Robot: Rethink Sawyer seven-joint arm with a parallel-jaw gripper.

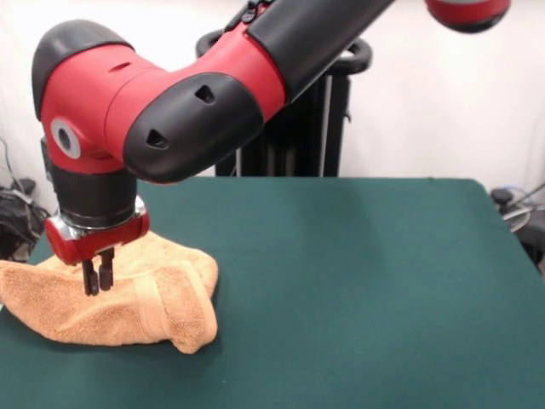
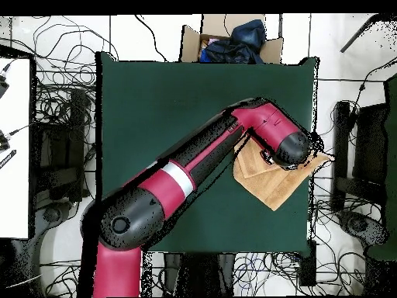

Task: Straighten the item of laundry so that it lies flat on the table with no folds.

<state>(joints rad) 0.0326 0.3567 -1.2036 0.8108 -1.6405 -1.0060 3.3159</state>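
Observation:
The item of laundry (image 1: 136, 302) is a peach-tan towel lying bunched and folded over at the left front part of the green table (image 1: 358, 273). A woven band runs across its right flap. My gripper (image 1: 98, 278) hangs straight down over the towel's middle, its two black fingers pressed together, tips above the cloth's surface with no cloth visibly lifted. In the overhead view the towel (image 2: 273, 185) lies near the table's (image 2: 170, 109) right edge, one corner reaching over that edge. There the red and black wrist covers the towel's upper part and hides the gripper.
A cardboard box (image 2: 190, 40) holding dark blue cloth stands beyond the table's top edge in the overhead view. Cables lie all around on the floor. A black stand (image 1: 328, 119) rises behind the table.

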